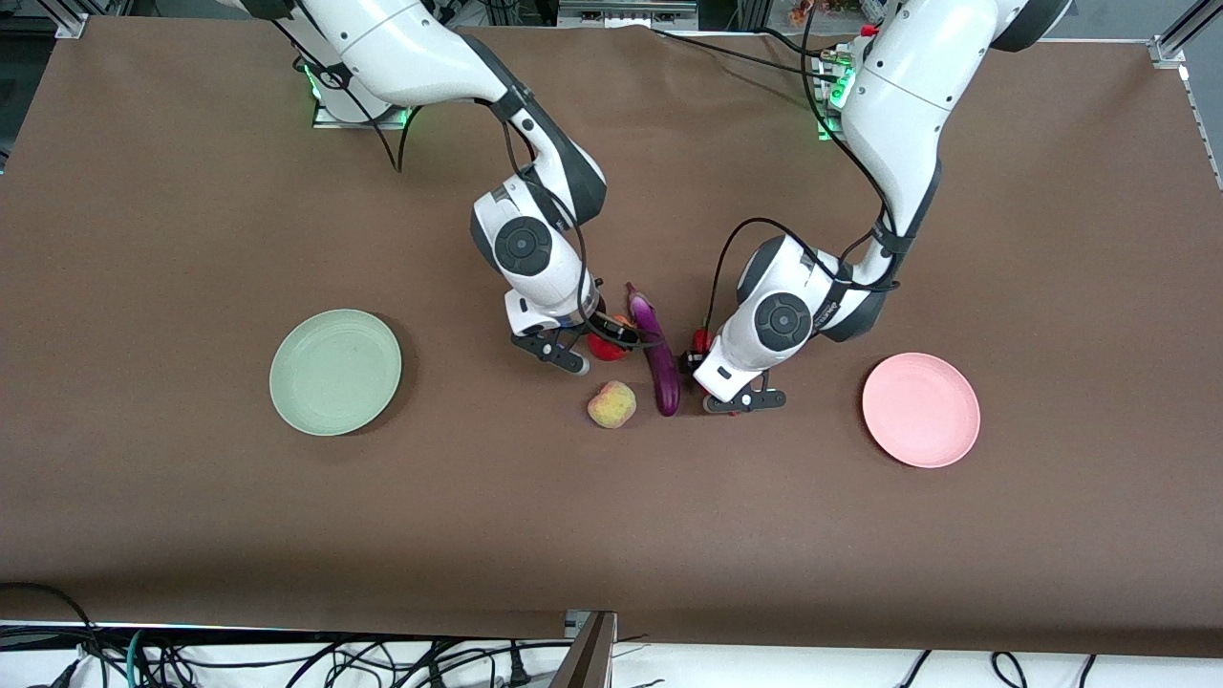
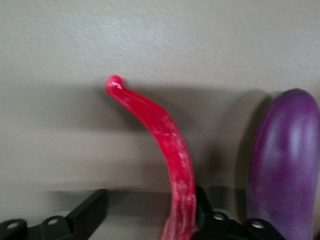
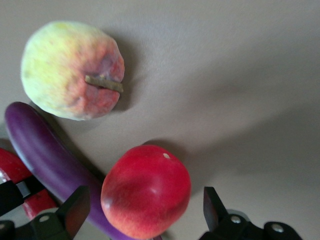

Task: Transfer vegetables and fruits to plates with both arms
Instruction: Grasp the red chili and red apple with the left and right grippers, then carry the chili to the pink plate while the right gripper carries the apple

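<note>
front view, going across from one side: mint green plate [image 1: 334, 372] lying bare toward the right arm's end of the desk [image 1: 172, 239]. next, right hand [image 1: 564, 352] still up above the red apple [image 1: 606, 346], fingers spread wide with the apple sitting between them in the right wrist view, not squeezed yet. peach [image 1: 611, 404] just beside, nearer the front camera than the apple. long purple eggplant [image 1: 655, 355] in the middle, lying between the two arms, close to the apple. then left hand [image 1: 740, 399] low on the desk next to the eggplant, over the thin red chili pepper [image 2: 160, 140]. in the left wrist view, chili running between the two fingers [image 2: 90, 215], one finger right against it, the other a bit apart, so partly closed and not gripping tight yet. last, pink plate [image 1: 921, 409] bare toward the left arm's end.

doing this step well: close slowly on the apple around its fat middle so no rolling away. pinch the chili gently, straight across, without bumping the eggplant beside it. lift both straight up before swinging out to the plates.

no words, brands or labels to read anywhere.
</note>
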